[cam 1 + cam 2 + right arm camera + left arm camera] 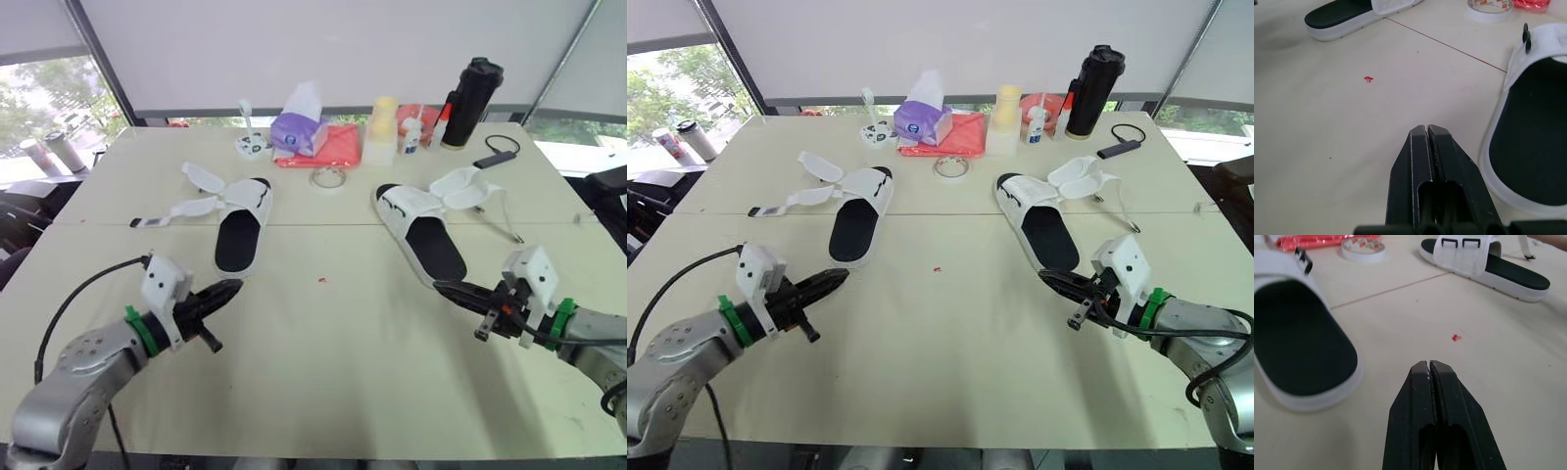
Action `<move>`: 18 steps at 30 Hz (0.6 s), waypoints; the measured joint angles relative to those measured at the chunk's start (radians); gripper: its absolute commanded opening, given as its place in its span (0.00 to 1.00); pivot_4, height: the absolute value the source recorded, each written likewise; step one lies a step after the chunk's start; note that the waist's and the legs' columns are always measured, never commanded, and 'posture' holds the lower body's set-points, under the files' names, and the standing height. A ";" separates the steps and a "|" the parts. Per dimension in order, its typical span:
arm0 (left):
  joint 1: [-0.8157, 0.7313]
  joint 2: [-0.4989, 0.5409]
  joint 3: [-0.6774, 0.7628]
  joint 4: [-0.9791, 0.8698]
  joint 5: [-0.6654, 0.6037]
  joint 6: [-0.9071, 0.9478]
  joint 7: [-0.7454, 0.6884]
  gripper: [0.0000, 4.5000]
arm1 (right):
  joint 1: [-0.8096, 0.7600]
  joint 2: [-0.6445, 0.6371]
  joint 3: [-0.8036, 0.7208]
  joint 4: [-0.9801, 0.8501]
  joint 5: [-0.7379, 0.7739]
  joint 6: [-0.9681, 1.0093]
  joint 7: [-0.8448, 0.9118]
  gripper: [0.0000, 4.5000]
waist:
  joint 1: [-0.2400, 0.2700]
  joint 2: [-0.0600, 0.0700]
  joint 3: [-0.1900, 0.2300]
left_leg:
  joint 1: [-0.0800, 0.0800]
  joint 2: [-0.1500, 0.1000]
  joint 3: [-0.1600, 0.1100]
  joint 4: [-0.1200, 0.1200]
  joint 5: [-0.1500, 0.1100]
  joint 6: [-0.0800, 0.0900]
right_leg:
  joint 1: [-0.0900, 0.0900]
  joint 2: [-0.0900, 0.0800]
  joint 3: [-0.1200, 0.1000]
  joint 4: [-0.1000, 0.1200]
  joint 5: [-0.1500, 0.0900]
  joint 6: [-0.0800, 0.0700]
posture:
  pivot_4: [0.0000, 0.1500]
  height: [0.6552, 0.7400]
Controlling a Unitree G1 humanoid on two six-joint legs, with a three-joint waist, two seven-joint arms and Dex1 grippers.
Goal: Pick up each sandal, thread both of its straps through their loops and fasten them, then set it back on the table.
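Basically nothing on the to-do list was done at this point. Both sandals sat flat on the table (323, 372) with their flaps wide open. The left sandal (241, 233) lay at about 10 o'clock from the table's middle, its straps (192, 208) splayed out toward 9 o'clock. The right sandal (423, 233) lay at about 2 o'clock, with its own flaps flopped off toward 3. I couldn't see a single strap threaded through a loop.

The left gripper (235, 286) was pinched completely closed with nothing in it, parked at roughly 6 o'clock of the left sandal's heel. The right gripper (438, 286) was the same, fingers pressed together and empty, its tip right by the right sandal's heel end.

So my read: zero of two finished, and the pickup, threading, fastening and set-down were all left for both.
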 measured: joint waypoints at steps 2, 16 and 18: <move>-0.006 0.010 0.006 -0.006 -0.016 0.012 0.000 0.01 | -0.015 -0.001 0.000 -0.006 0.002 0.000 -0.001 0.00 | 0.001 0.000 0.000 | 0.000 0.000 0.000 0.001 0.000 0.000 | 0.001 0.000 0.000 0.000 -0.001 -0.002 | 1.00 1.00; -0.053 0.015 -0.016 -0.009 -0.043 0.021 0.016 0.01 | -0.032 -0.001 0.003 -0.019 0.003 0.024 -0.020 0.00 | -0.001 -0.001 0.000 | 0.000 0.000 0.001 0.000 0.000 0.000 | 0.000 0.000 0.000 0.000 0.000 0.000 | 1.00 1.00; -0.054 0.014 -0.017 -0.009 -0.043 0.023 0.021 0.01 | -0.031 -0.001 0.004 -0.025 0.003 0.026 -0.024 0.00 | -0.001 -0.001 0.000 | 0.000 0.000 0.001 0.000 0.000 0.000 | 0.000 0.000 0.000 0.000 0.000 -0.001 | 1.00 1.00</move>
